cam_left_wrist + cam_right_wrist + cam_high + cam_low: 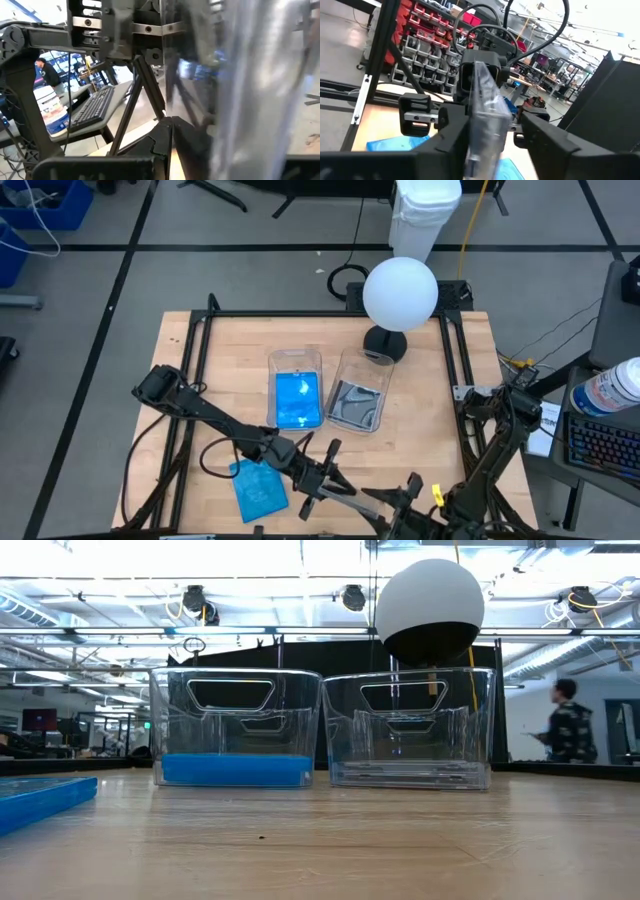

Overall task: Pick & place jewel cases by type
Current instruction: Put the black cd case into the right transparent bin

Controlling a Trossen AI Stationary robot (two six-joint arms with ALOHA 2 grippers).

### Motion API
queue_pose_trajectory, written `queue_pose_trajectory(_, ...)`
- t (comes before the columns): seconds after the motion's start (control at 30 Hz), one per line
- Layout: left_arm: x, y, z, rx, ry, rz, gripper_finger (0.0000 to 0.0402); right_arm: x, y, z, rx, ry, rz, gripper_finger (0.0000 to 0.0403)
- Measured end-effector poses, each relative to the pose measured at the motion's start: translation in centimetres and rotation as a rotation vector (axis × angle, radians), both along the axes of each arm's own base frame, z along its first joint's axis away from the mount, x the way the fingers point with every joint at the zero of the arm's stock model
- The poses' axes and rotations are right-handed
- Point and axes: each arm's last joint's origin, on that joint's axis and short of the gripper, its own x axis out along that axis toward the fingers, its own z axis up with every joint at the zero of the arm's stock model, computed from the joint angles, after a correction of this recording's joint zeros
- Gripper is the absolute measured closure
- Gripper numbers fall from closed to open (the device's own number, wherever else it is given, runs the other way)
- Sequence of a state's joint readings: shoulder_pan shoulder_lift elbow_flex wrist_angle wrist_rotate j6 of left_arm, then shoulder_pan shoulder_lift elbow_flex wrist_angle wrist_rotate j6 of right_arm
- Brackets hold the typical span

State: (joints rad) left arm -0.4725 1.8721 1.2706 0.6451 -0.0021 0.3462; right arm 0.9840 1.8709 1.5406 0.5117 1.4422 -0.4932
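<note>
A clear jewel case (487, 112) stands on edge between my two grippers, above the table's near edge; it also shows in the left wrist view (255, 85). My left gripper is shut on it. My right gripper faces it, open, with its fingers on either side of the case's other end. A blue jewel case (260, 488) lies flat on the table at the near left. The left tub (297, 362) holds blue cases (235, 770). The right tub (362, 362) holds clear and grey cases (355, 408). My left gripper pinches the clear case's two flat faces between its two fingers, at the end nearest it (479, 150). The fingers come level from the table's left and lie along the case. The case is on edge, a little tilted, clear of the table.
A white ball lamp (400, 293) on a black foot stands behind the tubs. The two tubs stand side by side at mid table. A person (568, 735) stands in the room beyond. Bare wood lies right of the tubs.
</note>
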Motion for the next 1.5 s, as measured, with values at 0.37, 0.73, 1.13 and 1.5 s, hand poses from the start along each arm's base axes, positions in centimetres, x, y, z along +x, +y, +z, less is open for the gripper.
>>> queue_pose_trajectory(0.37, 0.1, 0.1, 0.1, 0.009, -0.015, 0.015, 0.0350, -0.2, 0.2, -0.1, -0.059, 0.028, 0.012, 0.0393)
queue_pose_trajectory(0.73, -0.2, 0.0, 0.1, 0.051, 0.013, 0.001, 0.0287, -0.8, 0.5, -0.1, -0.099, 0.055, -0.023, 0.0382)
queue_pose_trajectory(1.13, -4.8, 1.3, 1.8, 0.061, 0.471, 0.064, 0.0054, -1.4, 0.7, -0.1, -0.164, 0.105, -0.089, 0.0386)
queue_pose_trajectory(1.5, -11.2, -1.8, -4.8, 0.153, 0.791, 0.280, 0.0086, -1.4, -3.5, 2.0, -0.068, 0.057, -0.157, 0.0388)
